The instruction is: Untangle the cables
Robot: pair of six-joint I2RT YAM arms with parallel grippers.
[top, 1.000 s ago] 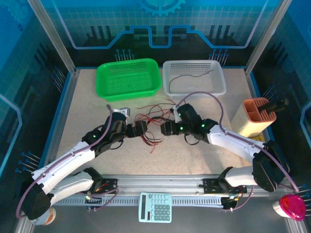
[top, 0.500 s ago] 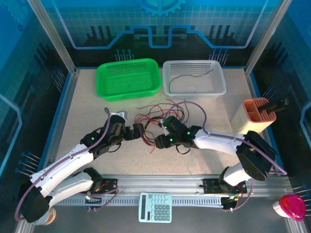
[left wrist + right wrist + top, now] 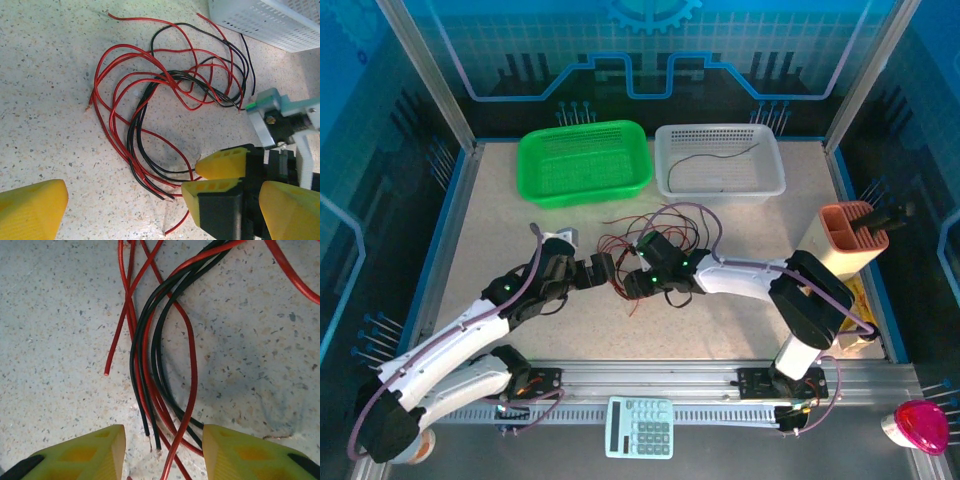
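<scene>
Left fingers (image 3: 31, 210) spread wide, just short of the tangle. Right fingers (image 3: 85, 455) apart, straddling the near ends of the cables (image 3: 150, 365), not clamped. Red/black loops lie on the table (image 3: 500, 210), mid-field. Farther back: white basket (image 3: 720, 188) holding one dark wire (image 3: 715, 160), green basket (image 3: 585, 190) beside it.

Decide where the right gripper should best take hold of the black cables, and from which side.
Probably grip the black cables just short of their free ends, where they lie side by side. Come straight down from above: they lie flat on the table, running between the right gripper's open fingers, which can close across them.
</scene>
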